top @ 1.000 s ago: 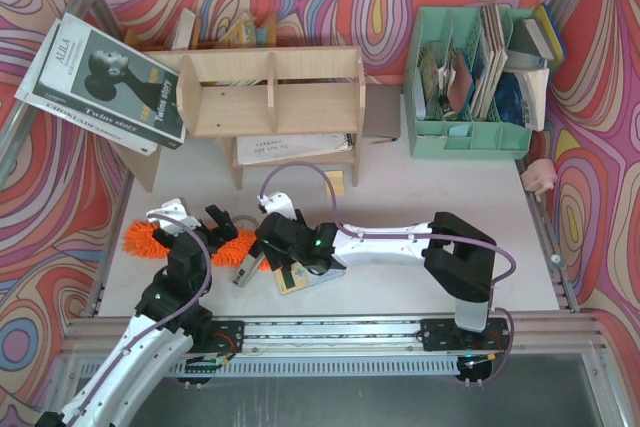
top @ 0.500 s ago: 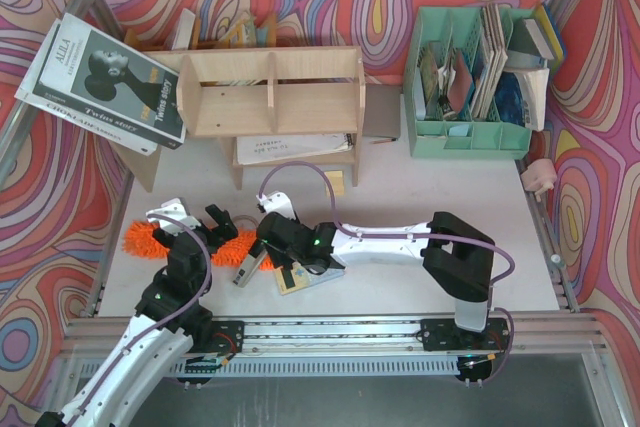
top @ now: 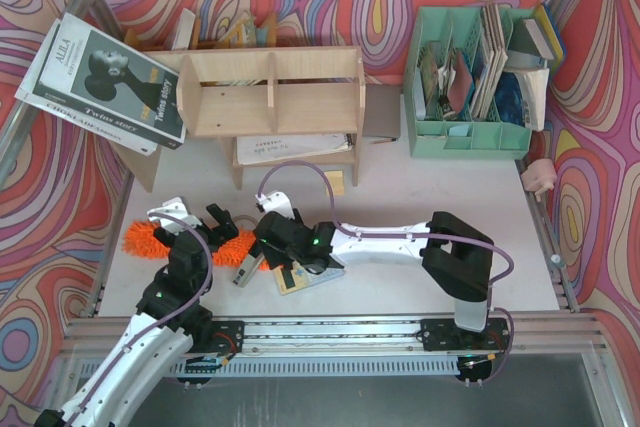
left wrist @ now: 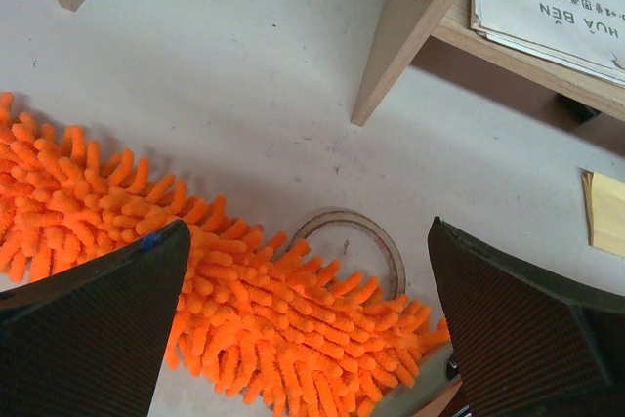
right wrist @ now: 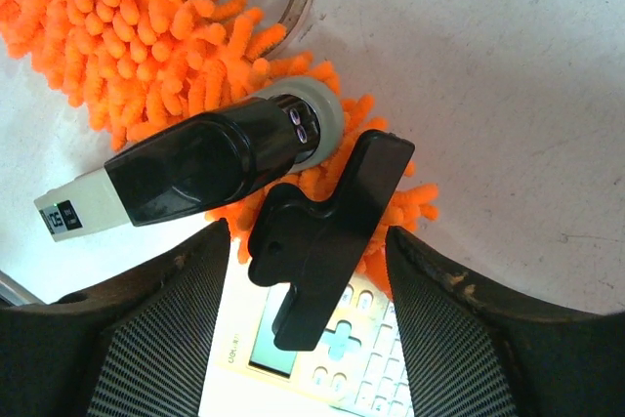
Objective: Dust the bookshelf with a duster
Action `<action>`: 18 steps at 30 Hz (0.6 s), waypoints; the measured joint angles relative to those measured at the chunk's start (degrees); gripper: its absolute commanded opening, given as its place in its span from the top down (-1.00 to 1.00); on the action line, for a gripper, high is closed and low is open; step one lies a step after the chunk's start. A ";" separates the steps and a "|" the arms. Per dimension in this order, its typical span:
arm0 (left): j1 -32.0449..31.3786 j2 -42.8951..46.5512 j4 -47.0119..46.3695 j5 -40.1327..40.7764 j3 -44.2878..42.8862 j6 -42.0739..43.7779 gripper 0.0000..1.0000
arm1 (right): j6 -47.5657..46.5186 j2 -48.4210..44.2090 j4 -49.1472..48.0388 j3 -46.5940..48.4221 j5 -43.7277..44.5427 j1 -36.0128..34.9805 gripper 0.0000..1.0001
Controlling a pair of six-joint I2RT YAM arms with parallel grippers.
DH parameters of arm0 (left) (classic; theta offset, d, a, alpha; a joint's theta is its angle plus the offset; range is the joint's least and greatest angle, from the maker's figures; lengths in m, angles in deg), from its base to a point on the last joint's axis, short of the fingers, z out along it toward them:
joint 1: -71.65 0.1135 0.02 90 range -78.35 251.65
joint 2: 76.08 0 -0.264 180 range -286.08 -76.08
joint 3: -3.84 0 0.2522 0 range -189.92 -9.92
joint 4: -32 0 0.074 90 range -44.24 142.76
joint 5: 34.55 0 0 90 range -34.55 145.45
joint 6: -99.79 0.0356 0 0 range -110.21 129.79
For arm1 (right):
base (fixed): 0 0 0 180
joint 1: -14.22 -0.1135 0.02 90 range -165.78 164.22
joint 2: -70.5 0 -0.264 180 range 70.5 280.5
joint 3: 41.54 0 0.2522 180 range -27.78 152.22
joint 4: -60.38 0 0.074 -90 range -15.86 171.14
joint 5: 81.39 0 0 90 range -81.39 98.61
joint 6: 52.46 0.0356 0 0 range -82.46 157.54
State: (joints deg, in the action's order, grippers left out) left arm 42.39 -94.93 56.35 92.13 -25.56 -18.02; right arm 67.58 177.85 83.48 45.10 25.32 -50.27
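Duster (top: 140,240): flat on table (top: 430,187), 8 o'clock; bookshelf (top: 270,97) well apart at 11 o'clock.
Left fingers (left wrist: 88,319): wide, hovering over the fluff, probably for pickup.
Right fingers (right wrist: 146,339): half apart, straddling black clip (right wrist: 327,231) over calculator (right wrist: 322,358); grip unclear.

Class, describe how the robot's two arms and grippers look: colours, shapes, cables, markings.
Both the left arm and right arm have white links with chunky black joints, and a thin purple cable loops along each. The left gripper and right gripper have broad black fingers with a fine woven texture.
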 measured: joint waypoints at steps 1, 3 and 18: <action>0.00 0.00 -0.02 0.00 0.00 0.00 -0.97 | -0.02 0.17 0.00 0.20 0.02 0.00 -0.23; 0.00 0.00 -0.02 0.00 0.00 0.02 -0.97 | -0.09 0.74 0.00 0.83 0.02 0.00 -0.21; 0.00 -0.02 -0.04 0.00 0.00 0.02 -0.97 | -0.17 2.64 0.68 2.19 0.26 0.00 -0.19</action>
State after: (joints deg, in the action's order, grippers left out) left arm 42.39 -94.96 56.30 92.13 -25.56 -18.00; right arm 67.40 180.50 84.16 47.29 25.58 -50.27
